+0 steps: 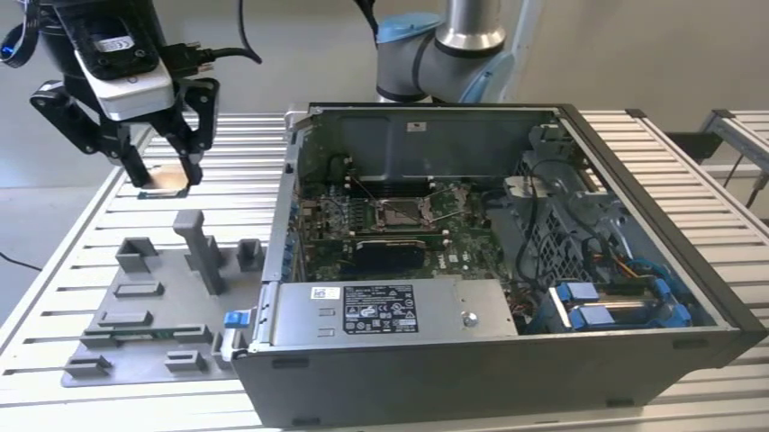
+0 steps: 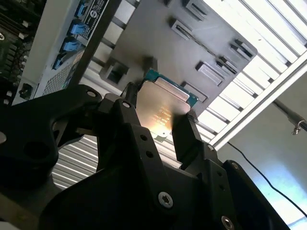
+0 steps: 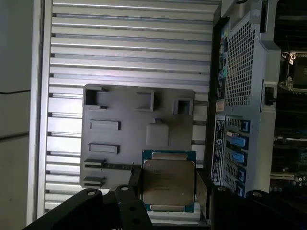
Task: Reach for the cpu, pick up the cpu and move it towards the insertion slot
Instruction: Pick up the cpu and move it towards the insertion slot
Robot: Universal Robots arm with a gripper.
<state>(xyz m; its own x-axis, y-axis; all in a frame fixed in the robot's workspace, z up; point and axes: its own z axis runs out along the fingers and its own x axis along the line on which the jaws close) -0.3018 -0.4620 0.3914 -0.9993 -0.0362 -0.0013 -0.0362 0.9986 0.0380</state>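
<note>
While your claw [image 1: 165, 174] squeezes the cpu [image 3: 168, 181] by two of its sides, the chip hangs in the air over the slatted table [image 1: 72, 225], near the grey fixture plate [image 1: 144, 315]. The fingers [image 2: 184, 139] are closed tight on it. The insertion slot [image 1: 401, 211] sits well apart, inside the open computer case [image 1: 481, 378], toward the exterior view's right.

Fingers [image 2: 184, 139] hide the cpu's [image 2: 160, 108] side edges in both wrist views; the first wrist view's edge crops the insertion slot [image 3: 295, 72].
</note>
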